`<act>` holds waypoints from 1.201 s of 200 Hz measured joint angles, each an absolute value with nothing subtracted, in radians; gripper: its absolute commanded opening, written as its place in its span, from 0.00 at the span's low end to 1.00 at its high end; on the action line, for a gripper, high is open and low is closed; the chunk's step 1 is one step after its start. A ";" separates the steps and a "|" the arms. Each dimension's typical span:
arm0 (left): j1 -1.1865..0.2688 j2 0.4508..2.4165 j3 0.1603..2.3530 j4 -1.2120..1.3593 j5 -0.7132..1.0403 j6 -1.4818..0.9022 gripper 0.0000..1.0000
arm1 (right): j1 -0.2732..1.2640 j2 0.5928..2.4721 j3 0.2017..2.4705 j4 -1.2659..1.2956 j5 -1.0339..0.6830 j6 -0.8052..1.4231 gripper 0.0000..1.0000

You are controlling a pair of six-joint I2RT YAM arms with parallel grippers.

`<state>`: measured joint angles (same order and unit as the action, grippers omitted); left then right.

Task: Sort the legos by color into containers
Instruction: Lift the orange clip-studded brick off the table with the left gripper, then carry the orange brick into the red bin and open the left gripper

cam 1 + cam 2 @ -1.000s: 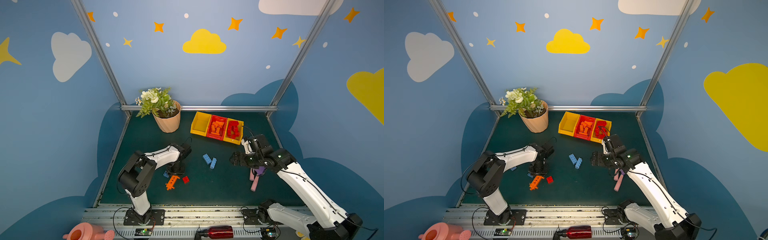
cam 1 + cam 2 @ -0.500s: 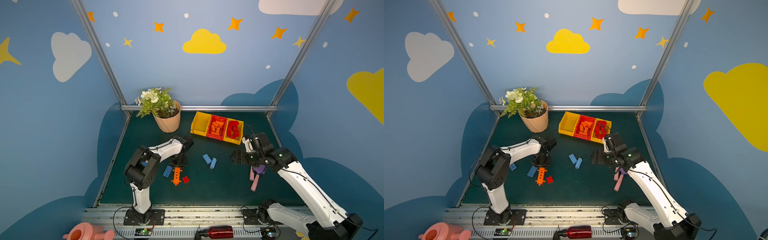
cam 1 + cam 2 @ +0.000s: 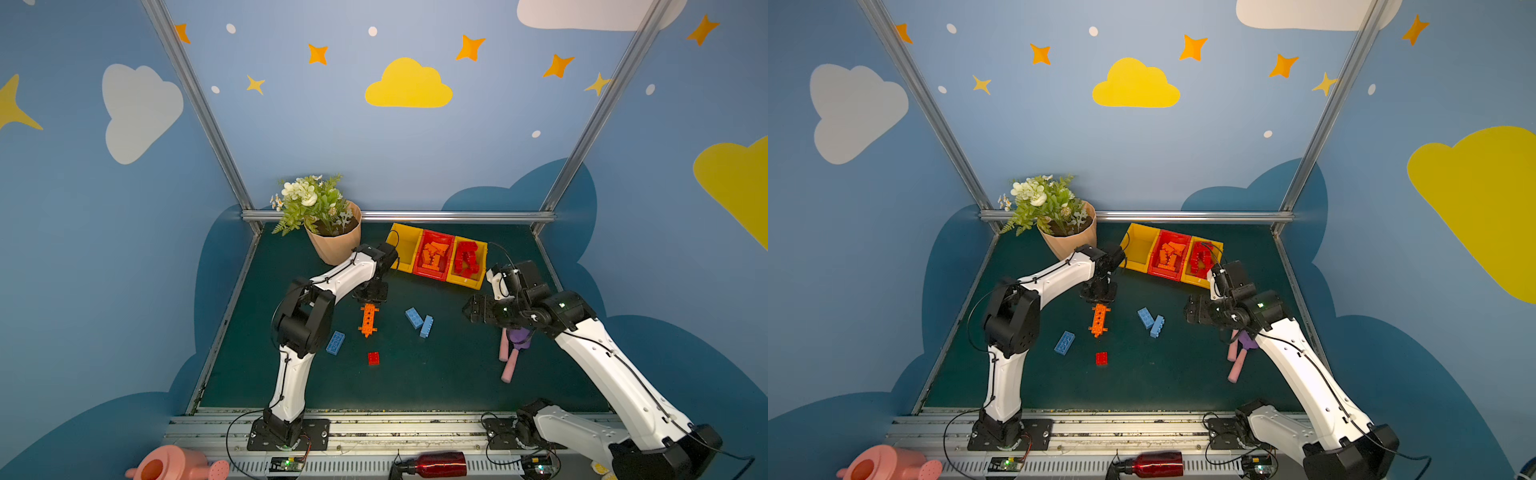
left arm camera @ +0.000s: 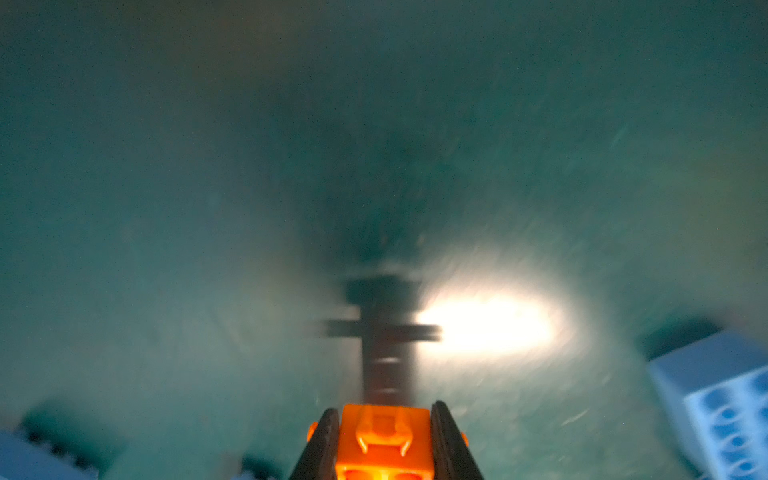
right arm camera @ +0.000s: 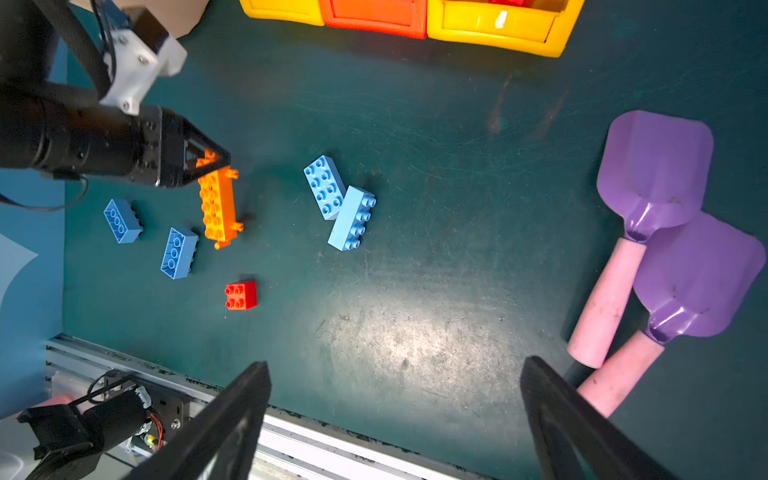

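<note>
Left gripper (image 5: 215, 161) is clamped on the end of the long orange lego (image 5: 217, 208). Right gripper (image 5: 395, 365) hangs wide open, purple scoops (image 5: 656, 166) beside it.

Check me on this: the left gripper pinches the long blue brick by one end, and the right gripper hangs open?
Wrong colour: the left gripper pinches the long orange brick by one end, as the right wrist view shows. The right gripper hangs open.

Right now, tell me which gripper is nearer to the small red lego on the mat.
Left. The left gripper, shut on the long orange lego, is just beyond the red lego. The right gripper hangs open off to its right, by the purple shovels.
</note>
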<state>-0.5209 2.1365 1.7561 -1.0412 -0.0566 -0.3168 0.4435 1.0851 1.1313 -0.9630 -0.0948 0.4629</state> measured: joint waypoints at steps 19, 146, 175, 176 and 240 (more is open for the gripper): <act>-0.516 2.217 1.861 -1.053 -0.049 -0.302 0.29 | 0.432 1.085 1.131 -0.963 -0.094 0.459 0.92; -0.502 2.322 2.084 -1.107 -0.062 -0.310 0.76 | 0.368 1.089 1.142 -0.977 -0.095 0.429 0.92; -0.508 2.154 1.853 -1.048 -0.055 -0.359 0.75 | 0.365 1.104 1.142 -0.976 -0.102 0.429 0.92; -0.508 2.151 1.849 -1.047 -0.054 -0.361 0.75 | 0.364 1.105 1.142 -0.976 -0.102 0.429 0.92; -0.527 2.128 1.721 -0.962 -0.012 -0.386 0.73 | 0.361 1.143 1.142 -0.970 -0.137 0.426 0.92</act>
<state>-0.5270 2.1281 1.7206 -0.9623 -0.0120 -0.3859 0.3614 1.1435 1.1419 -0.9695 -0.1368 0.4259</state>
